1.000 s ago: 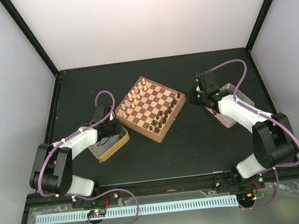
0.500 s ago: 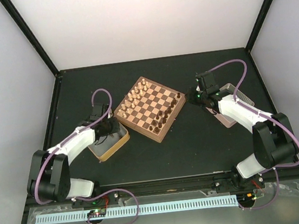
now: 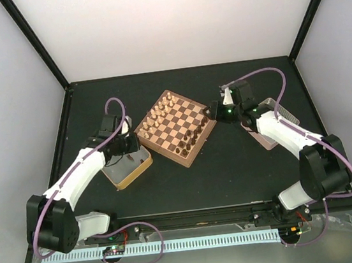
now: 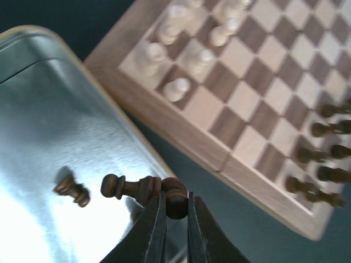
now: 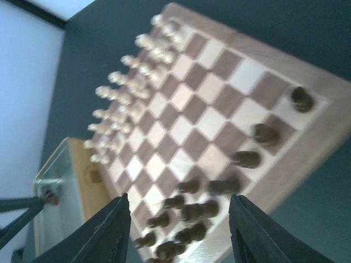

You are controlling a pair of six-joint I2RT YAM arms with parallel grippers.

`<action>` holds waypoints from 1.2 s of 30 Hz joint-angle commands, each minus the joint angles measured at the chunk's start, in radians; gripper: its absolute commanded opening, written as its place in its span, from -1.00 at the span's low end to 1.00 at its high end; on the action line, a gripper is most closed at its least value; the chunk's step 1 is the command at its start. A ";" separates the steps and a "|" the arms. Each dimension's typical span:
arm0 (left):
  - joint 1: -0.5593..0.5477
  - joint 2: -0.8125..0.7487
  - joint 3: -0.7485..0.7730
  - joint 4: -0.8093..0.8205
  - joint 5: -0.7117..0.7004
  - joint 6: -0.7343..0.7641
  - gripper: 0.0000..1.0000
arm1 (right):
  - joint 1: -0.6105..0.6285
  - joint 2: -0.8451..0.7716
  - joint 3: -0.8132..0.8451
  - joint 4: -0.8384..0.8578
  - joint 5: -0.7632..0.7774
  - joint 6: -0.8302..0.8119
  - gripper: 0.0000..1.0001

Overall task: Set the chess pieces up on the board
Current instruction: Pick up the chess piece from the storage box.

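The dark brown chessman (image 4: 129,189) is pinched by its round base between the closed left fingers (image 4: 156,224). Its long axis lies level and crosswise to them, with the head pointing out sideways over the metal tray (image 4: 44,109). Whether it hangs clear of the tray floor cannot be told. A second dark chessman (image 4: 72,190) lies on its side just past the head. The chessboard (image 3: 176,126) sits just beside the tray on the dark surface (image 3: 232,169), with its dark ranks (image 4: 323,153) massed toward the side away from the tray and the pale chessmen (image 4: 181,55) nearer it. The right fingers (image 5: 109,235) — spread, holding nothing — hover by the board's dark-side corner. They are nearer those ranks, yet the left arm has the piece. Judged: the carry runs across the board, and the piece must be swung upright before it can stand on a square.
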 commanded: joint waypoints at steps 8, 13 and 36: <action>-0.022 0.025 0.196 -0.199 0.229 0.132 -0.97 | 0.157 0.075 0.117 0.096 -0.299 -0.030 0.23; -0.024 0.017 0.189 -0.186 0.262 0.145 -0.96 | 0.203 0.104 0.089 0.207 -0.297 0.025 0.24; 0.011 -0.002 0.247 -0.271 0.358 -0.033 -0.97 | 0.394 0.192 0.079 0.431 -0.319 -0.442 0.09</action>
